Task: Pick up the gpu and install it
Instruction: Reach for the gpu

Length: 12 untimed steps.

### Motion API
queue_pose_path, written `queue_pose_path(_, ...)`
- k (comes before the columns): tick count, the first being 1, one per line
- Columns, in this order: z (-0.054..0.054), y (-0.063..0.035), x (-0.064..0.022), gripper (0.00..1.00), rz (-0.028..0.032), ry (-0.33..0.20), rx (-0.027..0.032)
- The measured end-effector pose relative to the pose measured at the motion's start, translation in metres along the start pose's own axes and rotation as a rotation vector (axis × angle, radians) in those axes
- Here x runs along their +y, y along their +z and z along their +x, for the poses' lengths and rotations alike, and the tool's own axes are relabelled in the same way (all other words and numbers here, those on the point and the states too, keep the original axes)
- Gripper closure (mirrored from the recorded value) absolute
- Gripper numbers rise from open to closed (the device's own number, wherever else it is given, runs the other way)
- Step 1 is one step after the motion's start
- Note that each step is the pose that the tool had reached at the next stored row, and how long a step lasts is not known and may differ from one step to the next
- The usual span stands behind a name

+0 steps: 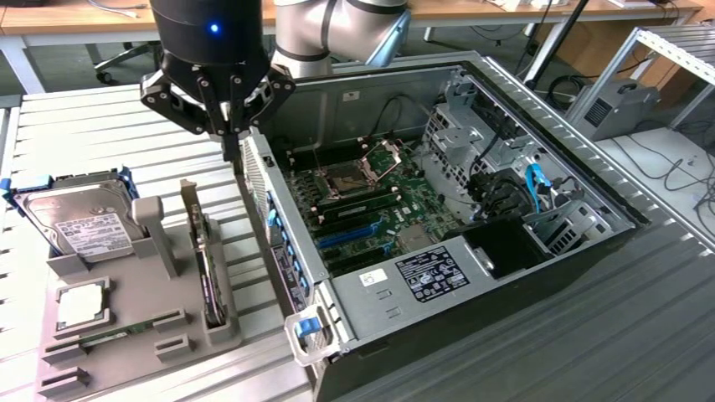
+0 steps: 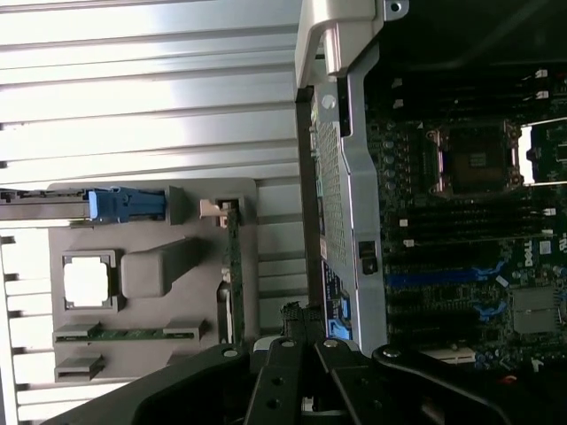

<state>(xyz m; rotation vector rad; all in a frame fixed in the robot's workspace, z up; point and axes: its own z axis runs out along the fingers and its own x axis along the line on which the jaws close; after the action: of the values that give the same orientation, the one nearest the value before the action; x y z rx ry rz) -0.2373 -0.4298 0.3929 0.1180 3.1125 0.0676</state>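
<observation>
The gpu (image 1: 206, 255) stands on edge in a slot of the grey holder (image 1: 146, 352), its silver bracket end pointing up and away. In the wrist view the gpu (image 2: 232, 283) is a thin green strip seen edge-on. My gripper (image 1: 230, 149) hangs above the gap between the holder and the open computer case (image 1: 335, 322), a little beyond the card's far end. Its fingers are shut with nothing between them. The wrist view has the gripper (image 2: 301, 329) over the case's rear wall, beside the card.
The holder also carries a hard drive (image 1: 79, 224) in a blue bracket, a processor (image 1: 80, 303) and a memory stick (image 1: 106, 337). The case lies on its side with the motherboard (image 1: 369, 209) and its blue slots exposed. Slatted metal tabletop lies all around.
</observation>
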Motion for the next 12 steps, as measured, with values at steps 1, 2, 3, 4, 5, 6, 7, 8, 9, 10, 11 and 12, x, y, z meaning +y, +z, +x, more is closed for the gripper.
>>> queue_pose_path(1, 0.0, 0.0, -0.0003, 0.89, 0.0, 0.0, 0.0)
queue_pose_path(2, 0.0001, 0.0, -0.0006, 0.89, 0.0, 0.0, 0.0)
queue_pose_path(3, 0.0001, 0.0, -0.0009, 0.89, 0.0, 0.0, -0.0001)
queue_pose_path(4, 0.0002, 0.0, -0.0012, 0.89, 0.0, 0.0, -0.0001)
queue_pose_path(5, 0.0003, 0.0, -0.0015, 0.89, -0.0001, 0.0, -0.0001)
queue_pose_path(6, 0.0004, -0.0001, -0.0018, 0.89, 0.0, 0.0, 0.0)
queue_pose_path(7, 0.0005, -0.0001, -0.0023, 0.89, 0.0, 0.0, 0.0)
queue_pose_path(8, 0.0007, -0.0001, -0.0029, 0.89, 0.0, 0.0, 0.0)
queue_pose_path(9, 0.0009, -0.0001, -0.0034, 0.89, -0.0001, 0.0, -0.0001)
queue_pose_path(10, 0.0012, -0.0002, -0.0041, 0.89, 0.0, 0.0, 0.0)
queue_pose_path(11, 0.0015, -0.0002, -0.0048, 0.89, -0.0001, 0.0, -0.0001)
queue_pose_path(12, 0.0017, -0.0002, -0.0057, 0.89, -0.0001, 0.0, -0.0001)
